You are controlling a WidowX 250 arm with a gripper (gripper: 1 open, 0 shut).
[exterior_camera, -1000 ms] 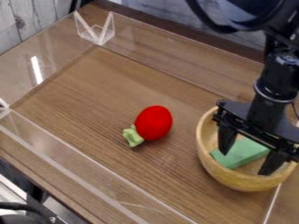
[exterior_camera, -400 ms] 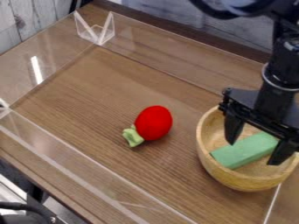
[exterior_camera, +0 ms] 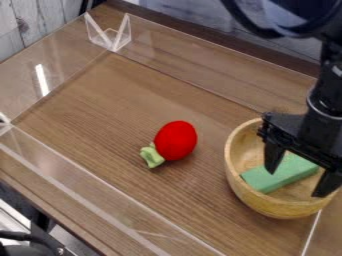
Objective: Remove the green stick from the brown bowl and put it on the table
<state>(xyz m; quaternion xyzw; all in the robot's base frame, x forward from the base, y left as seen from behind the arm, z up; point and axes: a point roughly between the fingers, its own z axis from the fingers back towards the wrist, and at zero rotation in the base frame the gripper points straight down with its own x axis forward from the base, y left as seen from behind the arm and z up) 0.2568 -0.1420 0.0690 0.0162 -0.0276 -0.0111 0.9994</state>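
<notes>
Bowl, brown, near right of the table, green stick inside, gripper over it.

Nearest, the brown bowl (exterior_camera: 249,200) sits on the table (exterior_camera: 100,130). Green stick (exterior_camera: 278,173) lies on the bowl's floor, slantwise, its upper right end running close to the fingers. Black gripper (exterior_camera: 297,160) reaches in from the upper right, fingers spread wide. Red toy (exterior_camera: 175,139) with green stem rests left of the bowl, apart from it. Far off, upper left: clear plastic piece (exterior_camera: 111,32).
</notes>
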